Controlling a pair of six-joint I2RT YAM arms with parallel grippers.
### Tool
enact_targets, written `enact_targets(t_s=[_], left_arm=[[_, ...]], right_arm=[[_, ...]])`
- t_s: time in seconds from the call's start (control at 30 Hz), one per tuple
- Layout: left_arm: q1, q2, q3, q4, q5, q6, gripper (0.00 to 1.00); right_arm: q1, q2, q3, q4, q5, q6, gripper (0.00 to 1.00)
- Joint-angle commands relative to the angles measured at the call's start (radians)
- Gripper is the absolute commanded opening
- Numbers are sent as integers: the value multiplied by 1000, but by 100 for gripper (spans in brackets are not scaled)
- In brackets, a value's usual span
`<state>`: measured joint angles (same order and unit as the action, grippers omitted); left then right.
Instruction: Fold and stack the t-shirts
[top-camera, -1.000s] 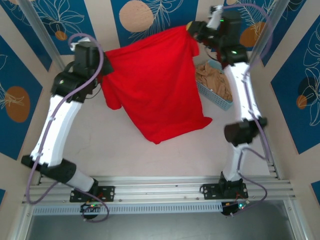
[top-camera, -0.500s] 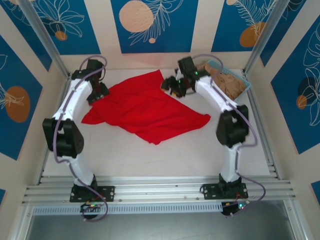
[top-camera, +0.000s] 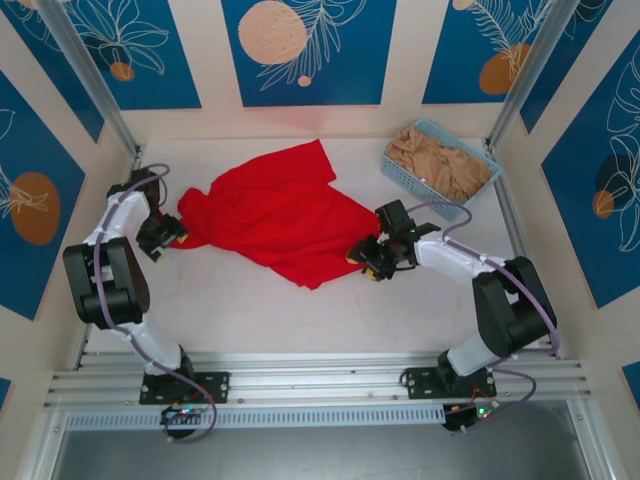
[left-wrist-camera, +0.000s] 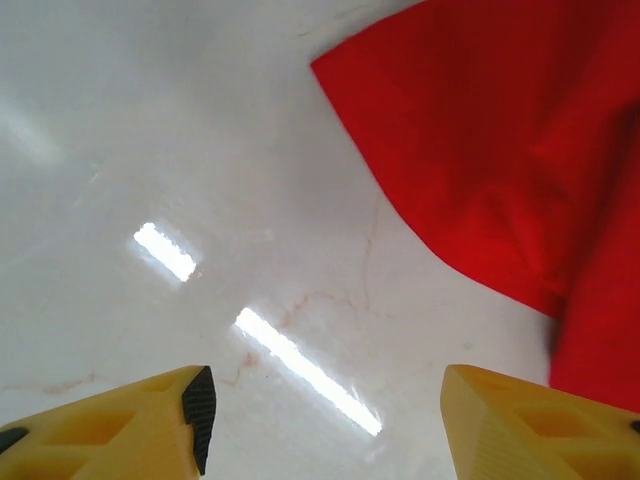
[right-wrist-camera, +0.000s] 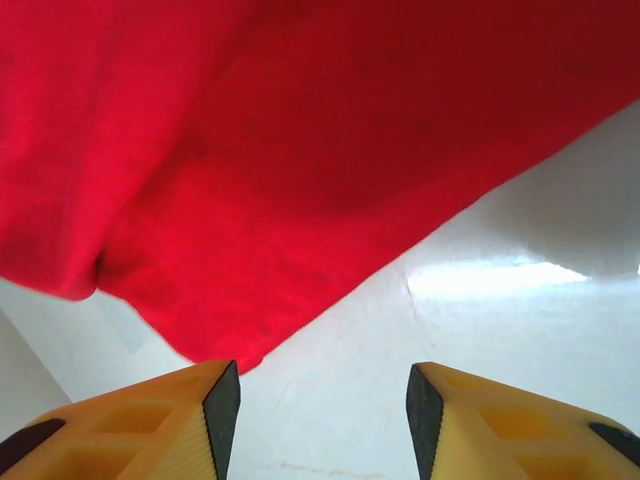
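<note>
The bright red t-shirt (top-camera: 275, 212) lies loosely spread and rumpled in the middle of the white table; no print shows on it. Low at its left sleeve, my left gripper (top-camera: 168, 232) is open. In the left wrist view the left gripper (left-wrist-camera: 325, 425) has only bare table between its yellow fingers, and the red t-shirt (left-wrist-camera: 500, 150) lies up and to the right. My right gripper (top-camera: 366, 256) is open at the shirt's right corner. In the right wrist view the red t-shirt (right-wrist-camera: 300, 140) ends just above the left fingertip of the right gripper (right-wrist-camera: 315, 410). Tan-beige t-shirts (top-camera: 440, 160) are heaped in the basket.
The light blue lattice basket (top-camera: 415, 188) stands at the back right, close behind the right arm. Bare white table (top-camera: 250, 310) stretches in front of the red shirt toward the arm bases. Walls close the table off on the left, back and right.
A second ago both grippers held the red t-shirt up in the air. They lowered it onto the table, let go, and moved to its left sleeve and right corner.
</note>
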<state>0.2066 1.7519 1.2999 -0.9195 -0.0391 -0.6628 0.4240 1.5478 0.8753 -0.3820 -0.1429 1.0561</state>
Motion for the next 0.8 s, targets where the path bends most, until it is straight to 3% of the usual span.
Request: enact_targets(t_s=[0.0, 0.33, 0.4, 0.43, 0.5, 0.53, 0.77], left_arm=[[37, 17, -19, 114, 108, 4, 65], [66, 161, 7, 221, 139, 28, 60], [65, 194, 14, 241, 158, 27, 46], [64, 205, 17, 251, 162, 29, 31], [65, 217, 24, 261, 158, 26, 6], [65, 211, 24, 264, 152, 20, 0], [65, 12, -65, 240, 94, -5, 0]], right_arm=[[4, 52, 12, 126, -12, 79, 48], [-30, 203, 63, 79, 24, 109, 37], [-37, 223, 76, 79, 27, 111, 31], [-41, 232, 89, 73, 33, 108, 26], [-48, 234, 121, 45, 50, 93, 10], [-49, 223, 140, 18, 71, 79, 4], [-21, 39, 290, -225, 196, -87, 0]])
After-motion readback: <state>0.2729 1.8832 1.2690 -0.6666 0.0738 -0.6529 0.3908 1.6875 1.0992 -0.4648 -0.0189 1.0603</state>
